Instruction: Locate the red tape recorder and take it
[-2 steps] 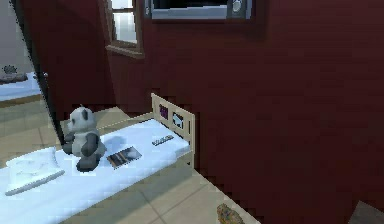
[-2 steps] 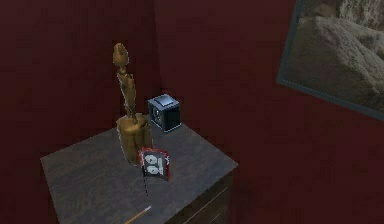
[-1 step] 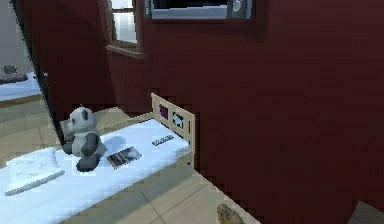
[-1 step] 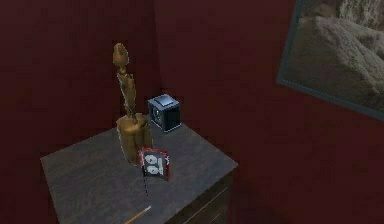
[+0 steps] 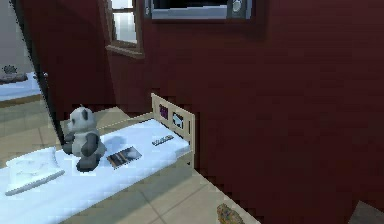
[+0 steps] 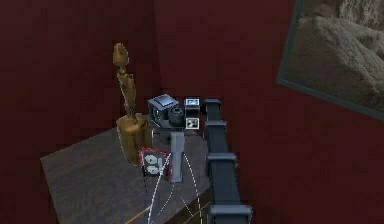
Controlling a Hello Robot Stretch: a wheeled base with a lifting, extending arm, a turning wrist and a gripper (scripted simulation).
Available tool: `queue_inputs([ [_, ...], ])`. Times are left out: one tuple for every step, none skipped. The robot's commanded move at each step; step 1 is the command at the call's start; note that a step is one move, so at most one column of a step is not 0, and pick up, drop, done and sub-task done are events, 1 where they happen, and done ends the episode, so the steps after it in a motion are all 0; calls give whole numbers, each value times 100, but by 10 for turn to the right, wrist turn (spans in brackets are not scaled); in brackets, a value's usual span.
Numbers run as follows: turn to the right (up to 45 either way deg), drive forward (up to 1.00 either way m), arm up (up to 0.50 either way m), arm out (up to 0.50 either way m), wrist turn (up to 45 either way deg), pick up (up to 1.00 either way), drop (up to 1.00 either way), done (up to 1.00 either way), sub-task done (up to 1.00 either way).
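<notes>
Red tape recorder (image 6: 152, 161) is showing in the arm side view as a small red box with a pale face. It is showing low against the dark table (image 6: 80, 165) in the corner, just beside the foot of a tall wooden statue (image 6: 123, 95). So the finding part is looking done: the robot is standing at the table, with the arm (image 6: 222, 165) reaching over it and the gripper (image 6: 163, 112) hanging near the recorder.

Whether the fingers are spread or pressed together cannot be told. Because the recorder is lying at the gripper's end against the tabletop, it also cannot be told whether anything is being held. Judging from this, taking the recorder and lifting it clear is what is remaining.

Counting in this view: one recorder, one statue, one table, and one framed picture (image 6: 335, 50) hanging on the red wall. In the forward view, one bed (image 5: 160, 165) is carrying one toy panda (image 5: 82, 135), one pillow (image 5: 35, 172), one dark leaflet (image 5: 124, 156) and one small grey bar (image 5: 162, 141), near one window (image 5: 122, 25).
</notes>
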Motion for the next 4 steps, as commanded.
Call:
queue_inputs([
  [0, 0, 0, 0, 450, 0, 0, 0, 0],
  [0, 0, 0, 0, 450, 0, 0, 0, 0],
  [0, 0, 0, 0, 360, 0, 0, 0, 0],
  [0, 0, -30, 0, 0, 0, 0, 0, 0],
])
